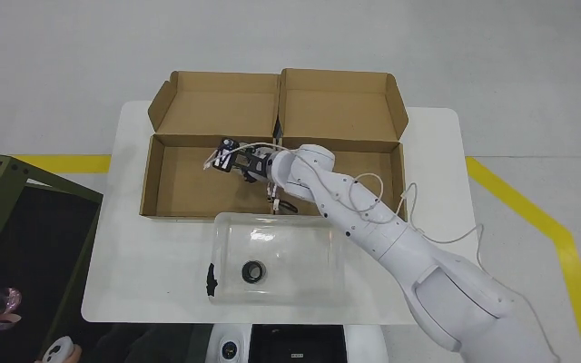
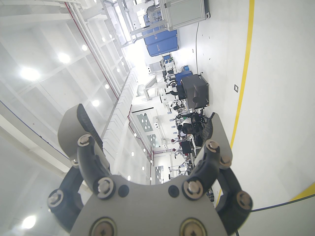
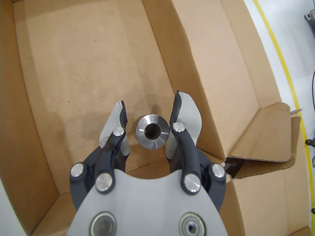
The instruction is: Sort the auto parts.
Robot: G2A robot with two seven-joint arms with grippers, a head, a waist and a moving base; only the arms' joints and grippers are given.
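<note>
One metal tube (image 3: 152, 131) sits in the cardboard box (image 3: 73, 50), the right hand (image 3: 150, 99) open around it; a black ring (image 1: 251, 270) outside looks unsorted.

You find the bushing (image 3: 152, 132) in bright machined metal, smooth and glossy. The box (image 3: 73, 50) is matt brown cardboard, faintly scuffed. On the right gripper (image 3: 150, 99) you see smooth grey finger shells, black ribbed pads (image 3: 123, 115) and polished metal screw heads (image 3: 105, 182). The bin (image 1: 309, 272) is clear, glossy plastic.
</note>
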